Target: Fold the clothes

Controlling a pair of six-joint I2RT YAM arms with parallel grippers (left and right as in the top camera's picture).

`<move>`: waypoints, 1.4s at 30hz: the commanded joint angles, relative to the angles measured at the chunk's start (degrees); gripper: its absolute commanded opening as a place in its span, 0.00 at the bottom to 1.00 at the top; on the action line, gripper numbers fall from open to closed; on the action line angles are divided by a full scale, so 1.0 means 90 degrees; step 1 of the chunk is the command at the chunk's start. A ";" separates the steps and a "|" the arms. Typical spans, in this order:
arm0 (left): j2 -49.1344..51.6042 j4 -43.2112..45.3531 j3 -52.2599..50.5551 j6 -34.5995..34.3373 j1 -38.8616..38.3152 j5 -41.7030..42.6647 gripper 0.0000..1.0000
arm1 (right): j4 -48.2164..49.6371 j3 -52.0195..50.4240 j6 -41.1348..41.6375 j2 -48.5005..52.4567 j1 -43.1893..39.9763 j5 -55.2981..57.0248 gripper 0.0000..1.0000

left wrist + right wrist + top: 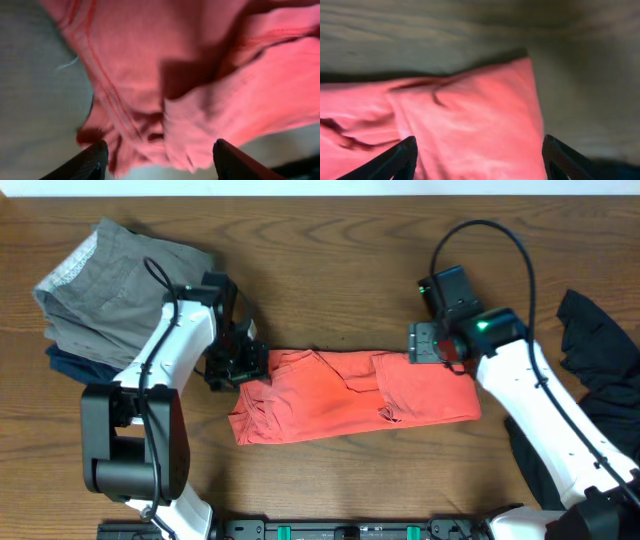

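1. While lying near the middle of the brown wooden table (330, 270), the coral-red cotton T-shirt (350, 395) is forming a long, rumpled band, with its long axis running from the robot's left to its right.
2. Its left end is bunching up in loose creases. Its right end is lying flatter, with a clean squared corner showing in the right wrist view.
3. The left gripper (232, 365) is hovering right at the band's left end. Its two dark fingers (92, 157) are standing wide apart, with crumpled cloth showing between them but not pinched.
4. The right gripper (432, 345) is sitting over the band's right end, at the corner farther from the robot. Its fingers (400, 155) are also spreading wide, with cloth lying beneath them and nothing gripped.
5. Each arm is therefore sitting nearest its own end of the shirt. As a judgement, the next fold is probably calling for one end to be carried along the long axis toward the other.
6. Farther out, a crumpled black garment (590, 350) is lying at the table's right edge beside the right arm, well apart from the shirt.
7. Toward the far left corner, a folded grey garment with a pale waistband (110, 280) is resting on a folded navy garment (70, 365), apart from the shirt.
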 commanded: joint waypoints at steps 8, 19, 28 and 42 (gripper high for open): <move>-0.0015 0.1479 -0.1044 0.0549 -0.0007 -0.0085 0.78 | -0.0126 -0.0010 0.0039 0.0046 -0.0209 -0.0160 0.78; 0.0068 0.1882 -0.1506 0.0539 -0.0019 -0.0051 0.79 | -0.0126 -0.0010 0.0041 0.0046 -0.0209 -0.0160 0.78; 0.0068 0.1894 -0.1627 0.0495 -0.0328 0.0427 0.20 | -0.0126 -0.0010 0.0039 0.0046 -0.0209 -0.0160 0.78; -0.0304 0.0435 -0.0015 0.0134 0.0918 -0.0136 0.06 | -0.0301 -0.0010 0.0034 0.0046 -0.0561 0.0151 0.79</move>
